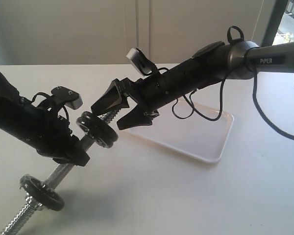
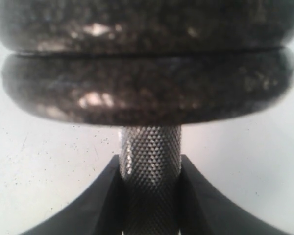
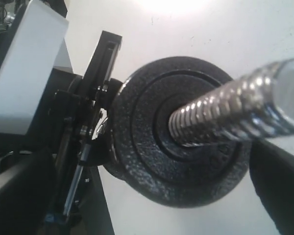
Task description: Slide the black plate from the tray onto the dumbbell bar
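Note:
The dumbbell bar (image 1: 63, 169) is tilted, its knurled shaft (image 2: 150, 152) clamped between my left gripper's (image 2: 150, 169) fingers; in the exterior view the left gripper (image 1: 74, 152) is on the bar's middle. Two discs sit pressed together on the upper part of the bar. The outer one is the black plate (image 1: 103, 128) (image 3: 181, 132), with the threaded end (image 3: 225, 115) sticking through its hole. My right gripper (image 1: 107, 117) (image 3: 152, 156) is open, its fingers straddling the threaded end just off the plate. The white tray (image 1: 201, 139) holds nothing.
A second disc (image 2: 142, 90) lies behind the plate (image 2: 142, 24), toward the left gripper. Another disc (image 1: 41, 192) sits near the bar's lower end, which rests on the white table. The left arm's camera housing (image 3: 29, 63) is close behind the discs.

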Robot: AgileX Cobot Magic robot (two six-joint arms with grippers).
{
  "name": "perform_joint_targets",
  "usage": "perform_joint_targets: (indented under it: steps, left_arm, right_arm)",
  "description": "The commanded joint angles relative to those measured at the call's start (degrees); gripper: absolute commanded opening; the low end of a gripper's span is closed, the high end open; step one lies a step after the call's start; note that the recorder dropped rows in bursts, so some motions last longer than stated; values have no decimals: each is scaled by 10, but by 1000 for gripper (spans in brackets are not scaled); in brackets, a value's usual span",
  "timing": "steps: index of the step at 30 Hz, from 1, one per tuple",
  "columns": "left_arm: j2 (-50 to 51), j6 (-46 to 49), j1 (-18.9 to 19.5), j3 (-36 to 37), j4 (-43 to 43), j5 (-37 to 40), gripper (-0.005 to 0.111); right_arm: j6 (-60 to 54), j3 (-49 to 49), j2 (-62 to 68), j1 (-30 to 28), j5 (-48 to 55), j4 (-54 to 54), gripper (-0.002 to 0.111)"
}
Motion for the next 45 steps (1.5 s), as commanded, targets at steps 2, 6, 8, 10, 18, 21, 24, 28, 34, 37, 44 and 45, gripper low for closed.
perform_joint_targets:
  steps: [2,6,8,10,18,21,24,28,34,37,44,45]
  left_arm:
    - [-34,-25,1,-18,-51,-15,0]
    - [-34,-49,6,-18,-42,-25,0]
    - [-34,-58,14,-18,-38,-25,0]
    - [-34,-71,23,-18,-38,-28,0]
    - [-34,-98,29,-18,-33,-31,0]
    - [-33,-105,29,-18,-29,-31,0]
    - [-33,-130,29,-15,-22,-39,0]
    - [-33,-150,29,-4,-21,-59,0]
    - [-33,-171,29,10,-27,-82,0]
    - [-32,-172,29,12,-28,-84,0]
    - [-13,-187,29,12,-30,-84,0]
    - [-11,-192,29,12,-30,-84,0]
  right_arm:
    - [-3,-6,-5,-29,4,-5,105]
    - [0,-6,-5,-42,4,-5,105]
    - [0,-6,-5,-44,4,-3,105]
    - [0,-6,-5,-46,4,-1,105]
    - [1,-6,-5,-47,4,-1,105]
    - [1,-6,-5,-47,4,-1,105]
    - [1,-6,-5,-47,4,-1,105]
    - [1,-6,-5,-47,4,-1,105]
    - [1,-6,-5,-47,4,-1,105]
    - [1,-6,-5,-47,4,-1,105]
    - [1,-6,-5,-47,4,-1,105]
    - [1,-6,-5,-47,4,-1,105]
